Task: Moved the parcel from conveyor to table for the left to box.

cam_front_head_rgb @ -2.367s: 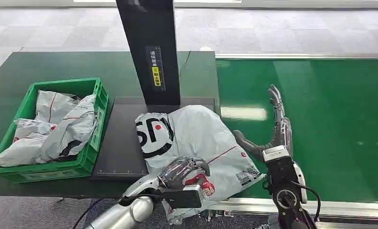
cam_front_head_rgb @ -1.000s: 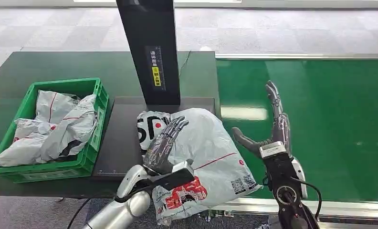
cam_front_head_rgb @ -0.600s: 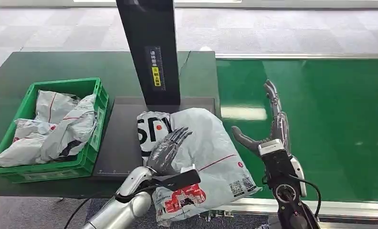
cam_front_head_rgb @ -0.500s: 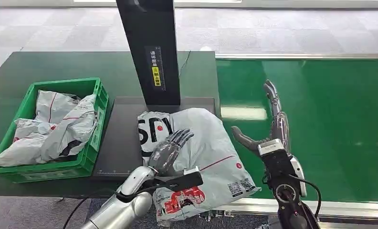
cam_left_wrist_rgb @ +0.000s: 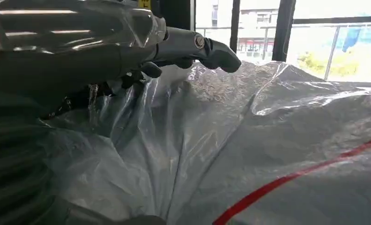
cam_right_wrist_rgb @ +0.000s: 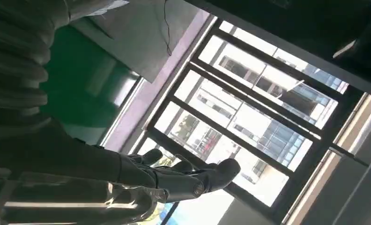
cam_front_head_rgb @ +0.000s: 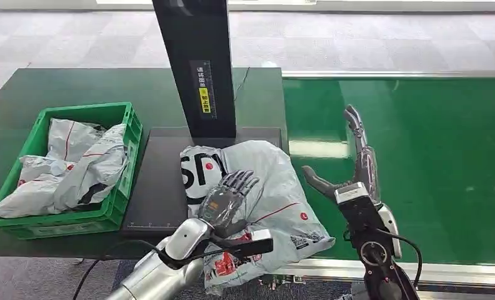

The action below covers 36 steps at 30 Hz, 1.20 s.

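The left hand (cam_front_head_rgb: 227,201) lies spread on the parcel (cam_front_head_rgb: 264,187), which sits on the table's black mat (cam_front_head_rgb: 160,181), so next it must grab it for the box (cam_front_head_rgb: 121,119), while the right hand (cam_front_head_rgb: 355,167) waits spread, empty.

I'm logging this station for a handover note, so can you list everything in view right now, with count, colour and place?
parcel: one, grey plastic mailer with black lettering and red marks, lying on the black platform, overhanging its near edge and reaching the conveyor's edge.
bagged parcels: several, grey-white, piled in the crate; exact count unclear.
crate: one, green plastic, on the table's left side.
platform: one, black, flat, on the table beside the crate.
post: one, black, upright with a yellow label, at the platform's back.
table: one, dark green.
conveyor: one, bright green belt, right of the table.
left hand: resting on the parcel, fingers spread over it.
right hand: open, raised over the conveyor beside the parcel.
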Tool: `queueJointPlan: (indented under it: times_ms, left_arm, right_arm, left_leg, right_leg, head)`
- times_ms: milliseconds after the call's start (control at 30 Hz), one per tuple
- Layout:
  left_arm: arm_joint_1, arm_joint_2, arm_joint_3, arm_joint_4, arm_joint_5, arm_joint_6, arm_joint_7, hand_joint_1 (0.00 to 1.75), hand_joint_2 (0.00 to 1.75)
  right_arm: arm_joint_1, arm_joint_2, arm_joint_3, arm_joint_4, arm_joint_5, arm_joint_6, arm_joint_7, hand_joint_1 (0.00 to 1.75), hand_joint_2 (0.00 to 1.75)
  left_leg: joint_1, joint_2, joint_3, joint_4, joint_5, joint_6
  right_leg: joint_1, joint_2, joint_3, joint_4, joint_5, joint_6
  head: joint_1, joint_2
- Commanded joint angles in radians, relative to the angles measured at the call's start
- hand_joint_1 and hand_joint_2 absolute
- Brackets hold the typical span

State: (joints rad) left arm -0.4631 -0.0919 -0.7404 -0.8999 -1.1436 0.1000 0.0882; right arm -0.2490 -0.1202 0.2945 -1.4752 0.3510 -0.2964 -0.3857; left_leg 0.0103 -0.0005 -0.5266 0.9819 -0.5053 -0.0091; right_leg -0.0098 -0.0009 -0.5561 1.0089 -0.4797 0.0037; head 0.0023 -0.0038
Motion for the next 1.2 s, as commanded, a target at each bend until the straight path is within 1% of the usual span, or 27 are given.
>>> queueJointPlan:
  times_ms: [33,200,333,367,400,433,467,700,767,867,900,933,1000,1033,1067,1100,1133,1167,1200]
  left_arm:
    - [-0.014,-0.006,-0.037,0.151,-0.028,-0.068,-0.028,0.0,1.75]
    - [-0.015,-0.005,-0.035,0.15,-0.022,-0.09,-0.049,0.0,1.75]
    - [-0.013,-0.004,-0.034,0.147,-0.021,-0.091,-0.051,0.0,1.75]
    - [-0.01,-0.003,-0.031,0.143,-0.021,-0.094,-0.052,0.05,1.75]
    - [-0.002,-0.001,-0.025,0.132,-0.019,-0.102,-0.062,1.33,1.75]
    - [-0.002,-0.001,-0.025,0.132,-0.019,-0.102,-0.062,1.29,1.75]
    - [-0.001,-0.001,-0.023,0.129,-0.019,-0.105,-0.066,1.38,1.75]
    - [-0.001,-0.003,-0.021,0.127,-0.018,-0.107,-0.069,1.36,1.75]
    - [0.0,-0.005,-0.019,0.126,-0.015,-0.112,-0.075,1.41,1.75]
    - [0.002,-0.005,-0.016,0.123,-0.012,-0.119,-0.081,1.41,1.75]
    - [0.003,-0.006,-0.014,0.123,-0.006,-0.121,-0.088,1.45,1.75]
    - [0.004,-0.006,-0.01,0.123,0.0,-0.121,-0.092,1.54,1.75]
    - [0.005,-0.004,0.014,0.109,0.021,-0.072,-0.108,1.68,1.75]
    - [0.003,-0.002,0.015,0.109,0.021,-0.072,-0.108,1.75,1.75]
    - [0.019,-0.007,0.073,0.079,0.075,0.026,-0.129,1.75,1.75]
    - [0.018,-0.003,0.089,0.061,0.089,0.057,-0.139,1.75,1.75]
    - [0.018,0.003,0.092,0.047,0.092,0.054,-0.14,1.75,1.75]
    - [0.036,0.007,0.124,-0.007,0.123,0.127,-0.163,1.75,1.75]
    - [0.038,0.025,0.138,-0.049,0.141,0.182,-0.182,1.75,1.75]
  right_arm:
    - [-0.032,-0.003,0.011,0.054,0.003,0.008,0.002,0.0,1.75]
    - [-0.02,-0.007,0.004,0.042,0.006,0.007,0.002,0.0,1.75]
    - [-0.016,-0.008,0.002,0.04,0.005,0.006,0.002,0.0,1.75]
    - [-0.012,-0.009,0.001,0.037,0.008,0.006,0.002,0.0,1.75]
    - [-0.003,-0.008,-0.003,0.032,0.013,0.006,0.001,0.0,1.75]
    - [-0.003,-0.008,-0.003,0.032,0.013,0.006,0.001,0.0,1.75]
    - [-0.002,-0.007,-0.005,0.03,0.015,0.006,0.001,0.0,1.75]
    - [-0.001,-0.003,-0.004,0.025,0.018,0.007,0.001,0.0,1.75]
    - [0.003,-0.001,-0.006,0.018,0.025,0.009,0.005,0.0,1.75]
    - [0.008,0.002,-0.011,0.014,0.032,0.012,0.006,0.0,1.75]
    - [0.008,0.002,-0.011,0.014,0.033,0.013,0.006,0.0,1.75]
    - [0.008,0.001,-0.011,0.014,0.033,0.013,0.006,0.0,1.75]
    - [0.009,-0.007,-0.011,0.013,0.034,0.016,0.004,0.0,1.75]
    - [0.01,-0.007,-0.011,0.013,0.034,0.016,0.004,0.0,1.75]
    - [0.02,-0.007,-0.016,0.002,0.034,0.016,0.003,0.0,1.75]
    - [0.023,-0.008,-0.016,-0.001,0.034,0.017,0.002,0.0,1.75]
    - [0.028,-0.009,-0.017,-0.008,0.034,0.017,0.002,0.0,1.75]
    - [0.032,-0.01,-0.018,-0.015,0.034,0.016,0.002,0.0,1.75]
    - [0.035,-0.014,-0.017,-0.019,0.034,0.013,0.002,0.0,1.75]
  left_leg:
    - [0.0,0.002,0.001,-0.002,0.002,0.0]
    - [0.0,0.001,0.004,-0.001,0.001,0.0]
    - [0.0,0.001,0.004,-0.002,0.001,0.0]
    - [0.0,0.002,0.003,-0.003,0.002,0.0]
    - [0.0,0.002,0.004,-0.003,0.003,0.0]
    - [0.0,0.001,0.005,-0.002,0.002,0.0]
    - [0.0,0.001,0.005,-0.001,0.001,0.0]
    - [0.0,0.002,0.004,-0.003,0.003,0.001]
    - [-0.001,0.001,0.006,-0.002,0.001,0.001]
    - [0.0,0.001,0.006,-0.002,0.001,0.001]
    - [-0.001,0.001,0.006,-0.001,0.001,0.001]
    - [-0.001,0.002,0.005,-0.002,0.002,0.001]
    - [0.0,0.002,0.004,-0.003,0.002,0.001]
    - [0.0,0.002,0.005,-0.002,0.002,0.001]
    - [0.0,0.001,0.005,-0.001,0.001,0.001]
    - [0.0,0.001,0.006,-0.001,0.001,0.001]
    - [0.0,0.002,0.004,-0.002,0.002,0.001]
    - [0.0,0.001,0.004,-0.001,0.001,0.001]
    - [0.0,0.001,0.004,-0.001,0.001,0.0]
  right_leg:
    - [0.0,0.002,0.001,-0.002,0.002,0.0]
    - [0.0,0.0,0.004,-0.001,0.001,0.0]
    - [0.0,0.001,0.004,-0.002,0.001,0.0]
    - [0.0,0.001,0.003,-0.003,0.003,0.0]
    - [0.0,0.001,0.004,-0.003,0.003,0.0]
    - [0.0,0.001,0.005,-0.002,0.002,0.0]
    - [0.0,0.0,0.006,-0.001,0.001,0.0]
    - [0.0,0.001,0.004,-0.003,0.003,0.0]
    - [0.0,0.0,0.006,-0.001,0.001,0.0]
    - [0.0,0.001,0.006,-0.002,0.001,0.0]
    - [-0.001,0.0,0.006,-0.001,0.001,0.0]
    - [-0.001,0.001,0.005,-0.002,0.002,0.0]
    - [0.0,0.001,0.004,-0.003,0.003,0.0]
    - [0.0,0.001,0.005,-0.002,0.002,0.0]
    - [0.0,0.001,0.005,-0.001,0.001,0.0]
    - [0.0,0.0,0.006,-0.001,0.001,0.0]
    - [0.0,0.001,0.004,-0.002,0.002,0.0]
    - [0.0,0.001,0.004,-0.001,0.001,0.0]
    - [0.0,0.001,0.004,0.0,0.001,0.0]
  head:
    - [0.0,0.0]
    - [0.0,0.0]
    - [0.0,0.0]
    - [0.0,0.0]
    - [0.0,0.0]
    - [0.0,0.0]
    - [0.0,0.0]
    - [0.0,0.0]
    - [0.0,0.0]
    - [0.0,0.0]
    - [0.0,0.0]
    - [0.0,0.0]
    - [0.0,0.0]
    - [0.0,0.0]
    - [0.0,0.0]
    - [0.0,0.0]
    - [0.0,0.0]
    - [0.0,0.0]
    - [0.0,0.0]
